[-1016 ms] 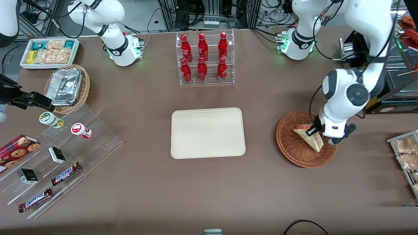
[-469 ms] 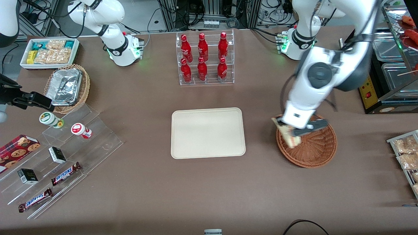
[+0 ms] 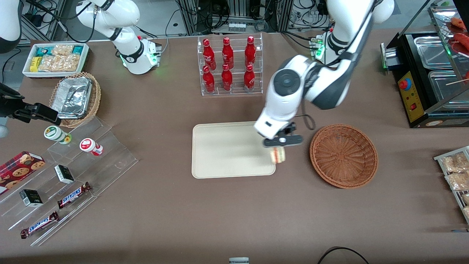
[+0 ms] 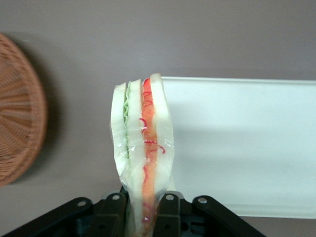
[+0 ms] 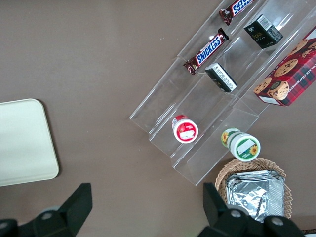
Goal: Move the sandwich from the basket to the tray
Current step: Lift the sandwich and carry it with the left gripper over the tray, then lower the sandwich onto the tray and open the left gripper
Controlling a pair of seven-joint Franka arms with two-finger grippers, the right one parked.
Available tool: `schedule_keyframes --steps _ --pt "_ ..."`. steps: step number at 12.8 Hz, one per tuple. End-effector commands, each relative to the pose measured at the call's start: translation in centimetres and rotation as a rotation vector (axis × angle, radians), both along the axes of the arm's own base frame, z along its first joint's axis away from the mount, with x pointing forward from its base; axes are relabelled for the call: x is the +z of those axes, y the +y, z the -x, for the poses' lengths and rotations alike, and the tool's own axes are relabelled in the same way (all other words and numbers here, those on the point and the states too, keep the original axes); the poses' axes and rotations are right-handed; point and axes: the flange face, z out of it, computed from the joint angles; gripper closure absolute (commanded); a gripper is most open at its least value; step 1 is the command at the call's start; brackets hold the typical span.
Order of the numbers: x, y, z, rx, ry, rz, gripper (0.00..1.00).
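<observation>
Brown surface lies under the gripper, which is clamped on the wrapped sandwich hanging over the tray rim nearest the basket; released here, it might tip off onto the surface.

Cream tray, reddish-brown woven basket

Front view: high, steeply downward over the whole brown table, flat cream rectangular tray near centre. Left wrist view: close, straight down past the left gripper at that tray's edge. Right wrist view: downward, mid-height, sharing the tray's corner toward the parked arm's end.
</observation>
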Motion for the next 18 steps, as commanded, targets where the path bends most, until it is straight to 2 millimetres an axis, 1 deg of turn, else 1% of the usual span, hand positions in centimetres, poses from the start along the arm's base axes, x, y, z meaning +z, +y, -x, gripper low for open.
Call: schedule_keyframes --steps 1,2,3,4,6,8,9,10,14,18 --pt "-1.9 -5.8 -0.4 -0.043 -0.007 0.031 0.97" --pt "-2.8 -7.9 0.4 -0.07 -0.012 0.044 0.97" --pt "-3.7 -9.5 0.9 -0.091 -0.024 0.058 0.97" --pt "-4.5 -10.4 1.3 -0.103 -0.039 0.074 0.97" --pt "-6.9 -12.3 2.5 -0.132 -0.05 0.088 0.97" --pt "-9.1 -12.9 2.9 -0.147 -0.042 0.084 0.97" --pt "-10.1 -13.8 3.8 -0.165 -0.043 0.082 0.97" --pt "-10.8 -14.1 4.2 -0.172 -0.039 0.075 0.97" --pt "-12.5 -14.0 4.4 -0.185 -0.026 0.053 0.97" --pt "-13.1 -13.6 4.2 -0.183 -0.023 0.042 0.97"
